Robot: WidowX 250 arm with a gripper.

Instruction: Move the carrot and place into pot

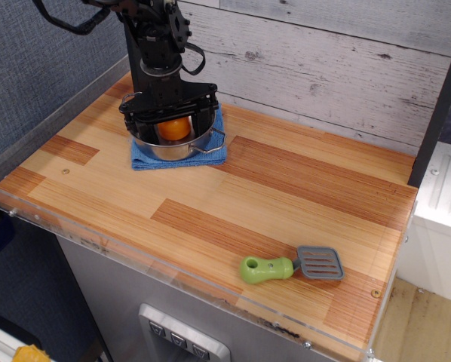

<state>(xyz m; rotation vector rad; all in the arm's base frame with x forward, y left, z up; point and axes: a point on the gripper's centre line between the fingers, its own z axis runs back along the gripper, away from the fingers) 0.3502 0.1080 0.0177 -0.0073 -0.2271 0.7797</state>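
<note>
Inside one pot (182, 145), one carrot (173, 129)

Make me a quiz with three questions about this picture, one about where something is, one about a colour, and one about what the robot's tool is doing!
1. Where is the spatula?
A. Inside the pot
B. On the wooden counter near the front right
C. On the blue cloth

2. What colour is the cloth under the pot?
A. Blue
B. Red
C. Yellow

3. Where is the carrot now?
A. Lying beside the spatula
B. Down inside the pot, between the fingers of the tool
C. On the floor

Answers:
1. B, its green handle and grey slotted blade lie on the wood, far from the pot.
2. A, blue fabric shows around the pot's base.
3. B, its orange body shows within the pot's rim with the tool over it; whether the tool grips it cannot be told.
</note>
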